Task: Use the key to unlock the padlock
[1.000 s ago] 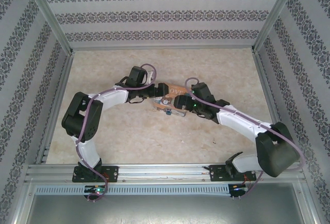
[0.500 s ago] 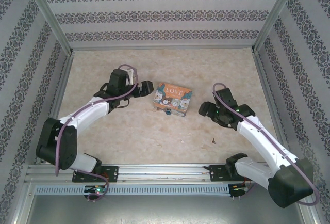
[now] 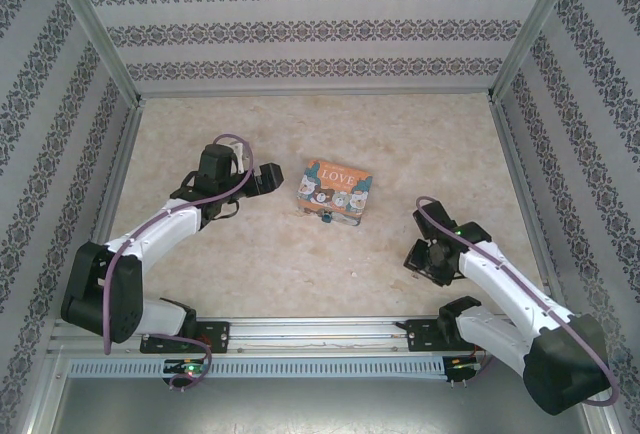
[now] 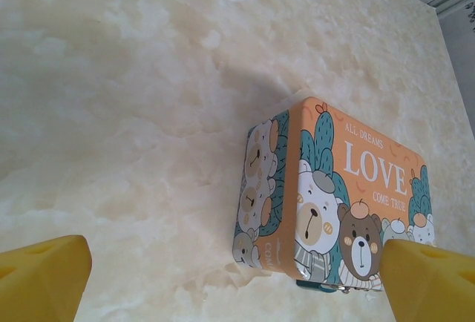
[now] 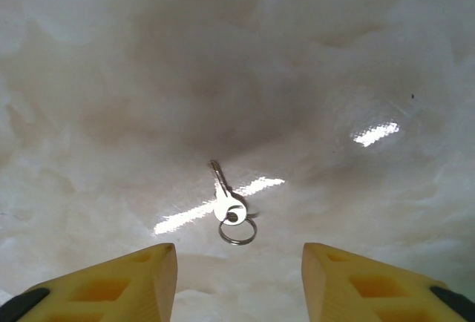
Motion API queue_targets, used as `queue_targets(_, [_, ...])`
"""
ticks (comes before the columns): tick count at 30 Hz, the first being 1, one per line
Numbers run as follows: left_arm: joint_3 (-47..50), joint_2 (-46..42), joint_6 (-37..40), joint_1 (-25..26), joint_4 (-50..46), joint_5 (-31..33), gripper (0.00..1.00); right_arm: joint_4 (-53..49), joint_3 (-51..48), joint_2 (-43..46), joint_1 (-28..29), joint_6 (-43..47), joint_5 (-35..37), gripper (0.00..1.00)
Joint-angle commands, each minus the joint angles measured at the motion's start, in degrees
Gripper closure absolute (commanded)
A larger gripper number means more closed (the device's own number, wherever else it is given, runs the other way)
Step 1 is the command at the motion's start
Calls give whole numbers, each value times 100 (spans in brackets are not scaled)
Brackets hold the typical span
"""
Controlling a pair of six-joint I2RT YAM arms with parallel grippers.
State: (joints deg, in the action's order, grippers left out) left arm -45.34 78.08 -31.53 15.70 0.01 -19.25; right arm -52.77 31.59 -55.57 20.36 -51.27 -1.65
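Right gripper [image 5: 239, 283] has its yellow fingers spread, gripping nothing. The little silver key on its ring [image 5: 228, 205] lies flat on the pale marbled counter [image 5: 111, 77] just ahead of them. Left gripper [image 4: 234, 263] is wide open too, facing the orange "LOVE" bear tin [image 4: 349, 188]. The tiny teal padlock [image 4: 320, 286] peeks out at the tin's near edge.

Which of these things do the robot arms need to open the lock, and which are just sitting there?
Needed for the job:
- small silver metal key on a ring
- tiny blue-teal padlock

Just lying about:
- colourful rectangular "LOVE" tin with bears; the padlock peeks out at its near edge
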Motion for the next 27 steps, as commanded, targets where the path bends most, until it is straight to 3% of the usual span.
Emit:
queue_targets(1, [129, -19, -12, -83, 233, -82, 1, -245, -68, -79, 3, 12, -74, 55])
queue_targets(9, [133, 110, -39, -154, 273, -233, 1, -170, 99, -468, 21, 182, -19, 61])
queue_targets(27, [174, 216, -66, -288, 300, -369, 1, 217, 337, -1102, 47, 280, -371, 62])
